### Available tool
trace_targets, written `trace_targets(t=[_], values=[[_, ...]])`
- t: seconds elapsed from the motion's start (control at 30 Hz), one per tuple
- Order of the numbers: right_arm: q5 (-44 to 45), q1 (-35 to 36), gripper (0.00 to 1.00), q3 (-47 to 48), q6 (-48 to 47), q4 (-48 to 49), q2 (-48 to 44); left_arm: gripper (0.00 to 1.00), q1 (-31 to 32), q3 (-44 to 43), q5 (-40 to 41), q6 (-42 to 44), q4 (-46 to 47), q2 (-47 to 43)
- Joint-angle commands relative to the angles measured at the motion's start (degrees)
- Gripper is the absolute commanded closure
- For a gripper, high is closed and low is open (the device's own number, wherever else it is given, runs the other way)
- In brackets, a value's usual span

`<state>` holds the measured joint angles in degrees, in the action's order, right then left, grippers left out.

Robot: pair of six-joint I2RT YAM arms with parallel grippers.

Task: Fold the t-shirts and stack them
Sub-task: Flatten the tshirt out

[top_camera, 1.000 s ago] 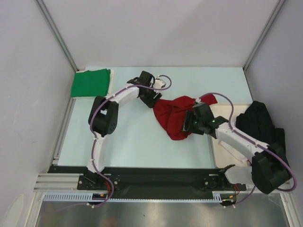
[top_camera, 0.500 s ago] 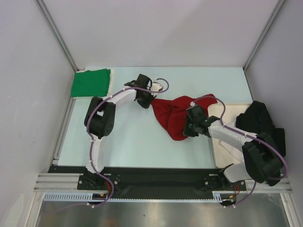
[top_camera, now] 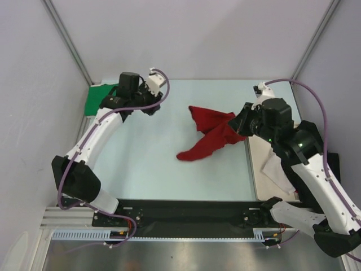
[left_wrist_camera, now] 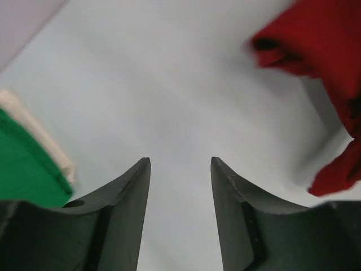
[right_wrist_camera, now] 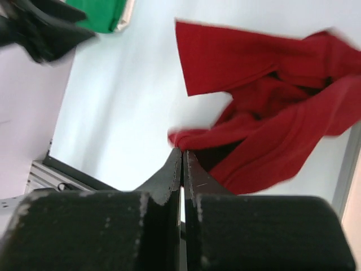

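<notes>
The red t-shirt is stretched and blurred over the middle of the table, with a sleeve spread at the far end and a tail trailing toward the front. My right gripper is raised at its right end. In the right wrist view that gripper is shut, with a bunch of the red t-shirt coming off its tips. The green t-shirt lies folded at the far left corner, partly behind my left arm. My left gripper hovers just right of it, open with nothing between the fingers.
A cream board lies at the right edge, with the black garment mostly hidden behind my right arm. Another cream edge shows under the green t-shirt. White walls enclose the table on three sides.
My left gripper left the red t-shirt's far edge and swung up to the far left. My right gripper rose nearly straight up, and the crumpled red t-shirt stretched out.
</notes>
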<state>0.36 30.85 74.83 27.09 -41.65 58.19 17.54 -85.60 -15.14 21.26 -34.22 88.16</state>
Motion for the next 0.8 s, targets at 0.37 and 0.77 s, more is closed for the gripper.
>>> trace_targets(t=[0.37,0.77], values=[[-2.30,-20.46,1.00,-6.19,-3.18,-8.70,-3.53,0.31,25.69,22.93,-2.63,8.02,7.65,0.96],[-9.94,-37.27,1.00,-9.26,-7.23,-8.63,-6.08,0.25,26.66,11.95,14.36,15.73,21.30,20.45]])
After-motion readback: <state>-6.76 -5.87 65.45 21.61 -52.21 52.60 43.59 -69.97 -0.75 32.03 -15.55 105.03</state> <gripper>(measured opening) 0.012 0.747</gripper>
